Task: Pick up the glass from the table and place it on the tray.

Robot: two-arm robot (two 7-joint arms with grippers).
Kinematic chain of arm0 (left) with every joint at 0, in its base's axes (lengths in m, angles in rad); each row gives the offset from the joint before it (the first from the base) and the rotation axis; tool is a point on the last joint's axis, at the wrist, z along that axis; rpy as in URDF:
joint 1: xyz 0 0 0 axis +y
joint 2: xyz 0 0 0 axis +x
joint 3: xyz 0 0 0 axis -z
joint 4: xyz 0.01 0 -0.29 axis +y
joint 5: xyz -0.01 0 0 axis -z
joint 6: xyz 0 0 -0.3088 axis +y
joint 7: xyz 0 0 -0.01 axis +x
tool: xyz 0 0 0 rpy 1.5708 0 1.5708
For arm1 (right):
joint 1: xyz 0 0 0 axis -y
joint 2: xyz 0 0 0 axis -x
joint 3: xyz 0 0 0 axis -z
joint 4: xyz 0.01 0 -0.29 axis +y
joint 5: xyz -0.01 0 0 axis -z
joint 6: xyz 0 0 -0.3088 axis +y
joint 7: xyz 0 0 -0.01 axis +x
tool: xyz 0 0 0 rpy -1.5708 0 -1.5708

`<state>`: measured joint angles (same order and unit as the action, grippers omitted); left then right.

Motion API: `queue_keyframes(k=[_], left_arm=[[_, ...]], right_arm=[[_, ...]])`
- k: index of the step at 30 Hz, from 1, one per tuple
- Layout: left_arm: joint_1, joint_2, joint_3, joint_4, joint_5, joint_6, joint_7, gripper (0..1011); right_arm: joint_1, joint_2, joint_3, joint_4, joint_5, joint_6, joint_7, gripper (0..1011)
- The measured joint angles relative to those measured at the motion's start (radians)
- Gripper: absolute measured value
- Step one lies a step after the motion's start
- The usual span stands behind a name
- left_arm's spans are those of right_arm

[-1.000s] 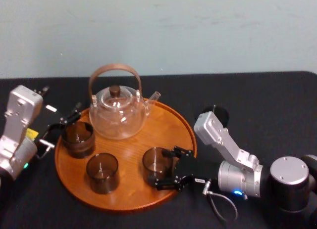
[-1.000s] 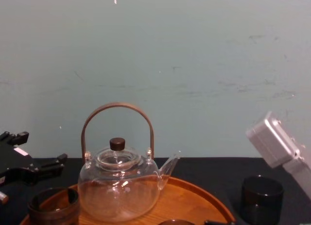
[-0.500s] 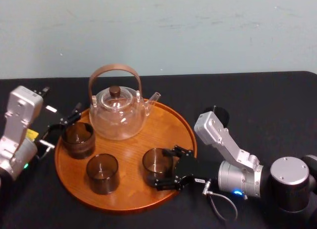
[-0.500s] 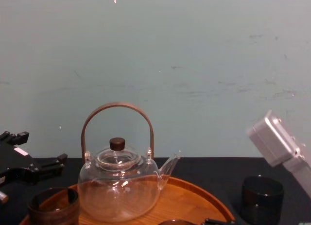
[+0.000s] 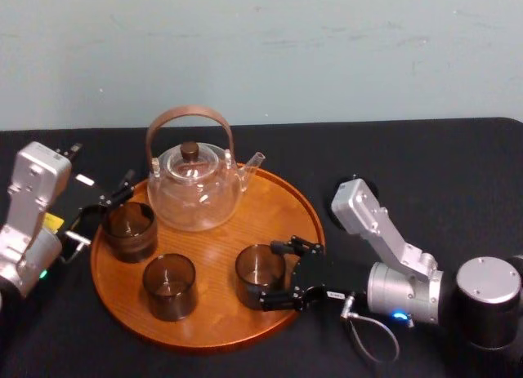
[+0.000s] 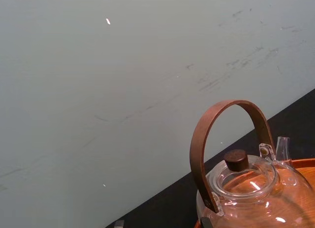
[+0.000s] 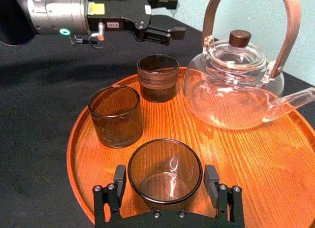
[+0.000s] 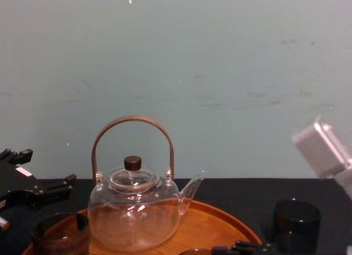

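The right pincer [image 7: 165,178] lies low over the near part of the tray [image 7: 275,154]. Its two black fingers [image 7: 119,179] are spread wide, one on each side of the glass [image 7: 165,171]. The pads sit just beside the glass's wall with a hairline gap on each side, so the pincer brackets the glass rather than clamping it. The glass is a short, straight-sided cylinder of smoky brown glass, open at the top, standing upright on the tray's wood.

The tray is round, orange-brown with plain grain lines and a low raised rim. Just beyond the bracketed glass stands a smooth tumbler [image 7: 116,117] of the same smoky tint. Past that is a darker banded cup [image 7: 157,78] with a ribbed belt round its middle. Both are upright and apart from each other.

Beside them on the tray sits a bulbous clear-glass teapot [image 7: 231,90]. It has a thin spout, a dark knob on its lid and an arched brown handle.

The left pincer [image 7: 178,15] hovers beyond the banded cup at the tray's left edge, its fingers parted and empty.

The tray rests on a matte black worktop [image 5: 409,157]. On the worktop, off the tray to the right, a dark cup [image 8: 297,222] stands behind the right arm. A pale blue-green wall [image 8: 220,57] rises behind.
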<state>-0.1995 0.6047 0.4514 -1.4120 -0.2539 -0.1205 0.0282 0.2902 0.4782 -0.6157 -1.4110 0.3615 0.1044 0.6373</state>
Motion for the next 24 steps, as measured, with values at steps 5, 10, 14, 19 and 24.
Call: queue_keyframes(k=[5,10,14,19,24], left_arm=[[0.000,0.000,0.000,0.000,0.000,0.000,0.000,1001],[0.000,0.000,0.000,0.000,0.000,0.000,0.000,1001],[0.000,0.000,0.000,0.000,0.000,0.000,0.000,1001],[0.000,0.000,0.000,0.000,0.000,0.000,0.000,1001],[0.000,0.000,0.000,0.000,0.000,0.000,0.000,1001]], right_arm=[[-0.021,0.030,0.013,-0.033,0.022,-0.002,0.006,1002],[-0.046,0.060,0.028,-0.063,0.037,-0.002,0.005,1002],[-0.068,0.093,0.040,-0.091,0.052,-0.005,0.009,1002],[-0.104,0.146,0.066,-0.129,0.077,-0.020,0.020,1003],[-0.150,0.194,0.112,-0.164,0.113,-0.044,0.011,1002]])
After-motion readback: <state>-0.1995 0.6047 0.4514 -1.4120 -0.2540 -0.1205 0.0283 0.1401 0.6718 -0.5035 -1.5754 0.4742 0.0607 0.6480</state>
